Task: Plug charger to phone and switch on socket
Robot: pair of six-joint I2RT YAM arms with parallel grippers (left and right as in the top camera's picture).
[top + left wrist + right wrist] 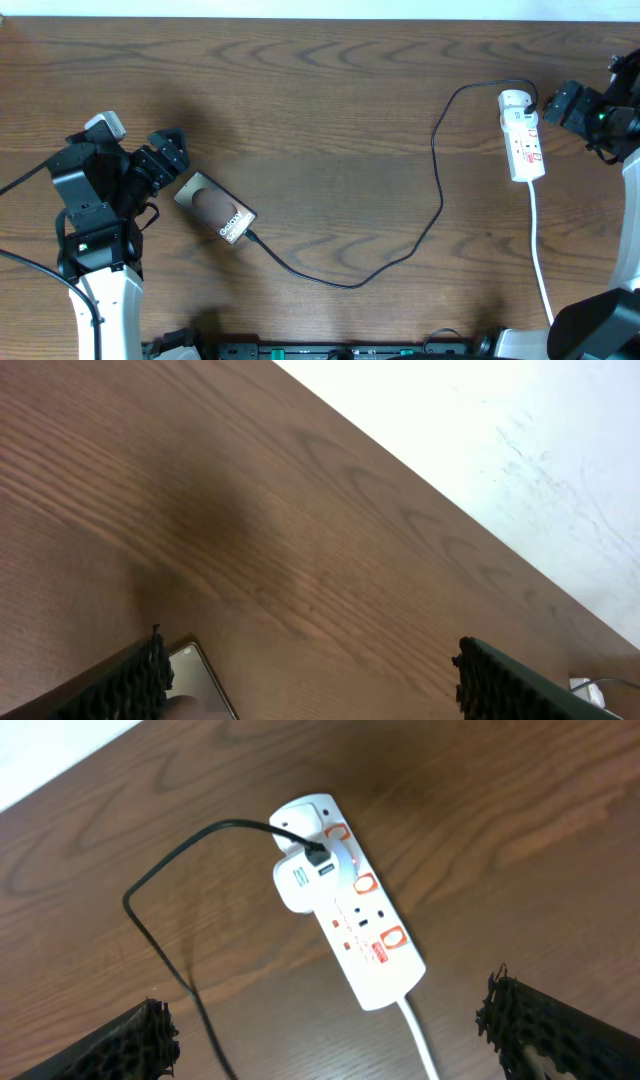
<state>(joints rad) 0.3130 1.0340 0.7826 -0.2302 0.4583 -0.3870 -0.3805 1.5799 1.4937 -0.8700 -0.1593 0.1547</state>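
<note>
The phone (215, 208) lies flat on the table at the left, "Galaxy" lettering at its lower right end. The black charger cable (395, 255) meets that end of the phone and curves right and up to the white adapter on the socket (522, 135). My left gripper (168, 152) is open, just up-left of the phone; a phone corner (195, 672) shows by its left finger. My right gripper (556, 103) is open, just right of the socket's top end. The right wrist view shows the socket (350, 900) and the cable (165, 885) between the open fingers.
The socket's white cord (540, 255) runs down toward the front edge. The table's far edge and a white wall (480, 450) lie behind. Dark hardware lines the front edge (340, 350).
</note>
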